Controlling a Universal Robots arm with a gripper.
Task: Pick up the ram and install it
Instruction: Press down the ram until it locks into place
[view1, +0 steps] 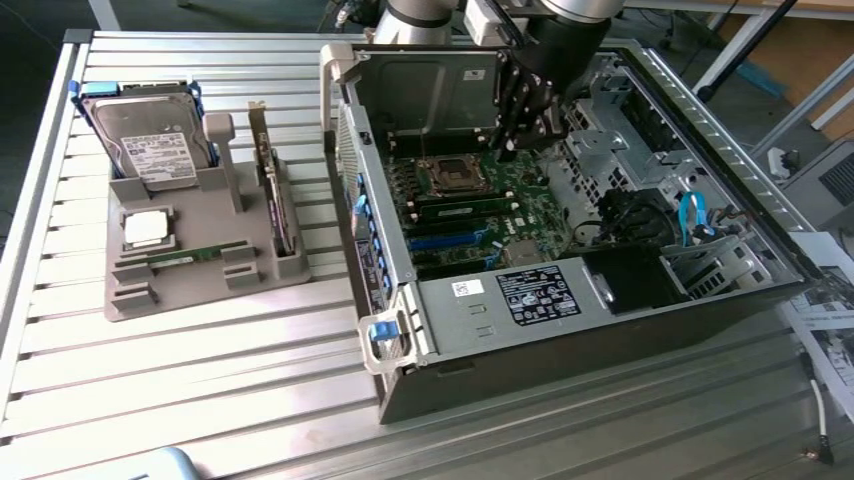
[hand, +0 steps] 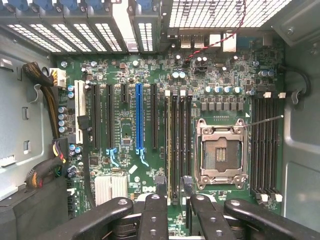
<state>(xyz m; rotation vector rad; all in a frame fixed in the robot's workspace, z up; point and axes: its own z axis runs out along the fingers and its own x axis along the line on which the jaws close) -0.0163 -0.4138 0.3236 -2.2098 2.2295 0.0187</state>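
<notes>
- Your arm's black gripper (view1: 514, 148) hangs inside the open dark metal computer case (view1: 601, 350), over the green motherboard (view1: 527, 215).
- Its fingers (hand: 160, 200) are partly open and pinch nothing.
- In the wrist view, the two fingertips stand either side of a slim green ram stick (hand: 169, 150). It stands on edge in a long black slot just beside the square silver processor socket (hand: 220, 150).
- You cannot tell from either view whether the fingertips touch that stick or whether it is pressed fully home.
- In the exterior view the same stick shows as a thin green strip on the board, below the gripper.
- A second green ram stick (view1: 180, 257) lies flat in the grey plastic tray (view1: 200, 288) at the exterior view's left, well apart from the case.
- That tray sits on the slatted aluminium table (view1: 200, 380). It also carries a silver hard drive (view1: 154, 140), a square silver processor chip (view1: 144, 228) and an upright dark expansion card (view1: 274, 200).
</notes>
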